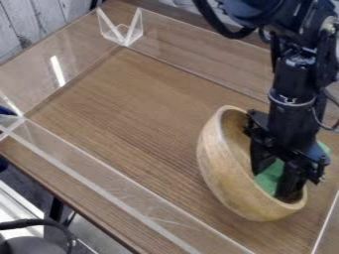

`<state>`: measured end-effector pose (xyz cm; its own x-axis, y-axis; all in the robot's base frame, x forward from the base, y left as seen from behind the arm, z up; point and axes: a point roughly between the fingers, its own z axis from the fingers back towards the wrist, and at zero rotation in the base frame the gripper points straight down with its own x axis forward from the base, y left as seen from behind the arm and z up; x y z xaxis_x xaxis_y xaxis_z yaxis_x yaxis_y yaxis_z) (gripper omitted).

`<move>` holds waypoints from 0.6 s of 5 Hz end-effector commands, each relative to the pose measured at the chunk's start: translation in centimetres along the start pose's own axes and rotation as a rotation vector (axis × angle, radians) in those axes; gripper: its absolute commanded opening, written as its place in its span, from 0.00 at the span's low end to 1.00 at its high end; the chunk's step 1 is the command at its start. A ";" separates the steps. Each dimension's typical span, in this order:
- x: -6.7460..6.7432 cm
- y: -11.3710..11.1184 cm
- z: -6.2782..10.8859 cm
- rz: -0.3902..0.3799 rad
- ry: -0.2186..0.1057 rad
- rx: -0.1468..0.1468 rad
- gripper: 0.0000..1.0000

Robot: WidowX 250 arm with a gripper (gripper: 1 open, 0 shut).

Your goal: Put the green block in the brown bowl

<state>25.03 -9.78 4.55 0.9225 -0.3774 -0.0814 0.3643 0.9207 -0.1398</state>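
The brown bowl (232, 169) sits at the right front of the wooden table, tipped up on its side so its left rim stands high. My gripper (283, 177) reaches down into the bowl from above. It is shut on the green block (273, 175), of which only a small green patch shows between the dark fingers, low inside the bowl against its inner wall. The black arm rises straight up from the gripper toward the top right.
A clear acrylic wall (79, 169) runs around the wooden table (119, 109). A small clear stand (119, 27) sits at the far left corner. The bowl lies close to the table's front right edge.
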 end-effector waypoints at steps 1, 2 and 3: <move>-0.4 1.4 -0.1 0.039 0.006 0.011 0.00; -0.6 2.0 -0.5 0.059 0.018 0.014 0.00; -0.9 2.4 -0.8 0.076 0.030 0.018 0.00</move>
<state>24.91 -8.43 3.81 0.9365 -0.3335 -0.1082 0.3192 0.9387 -0.1304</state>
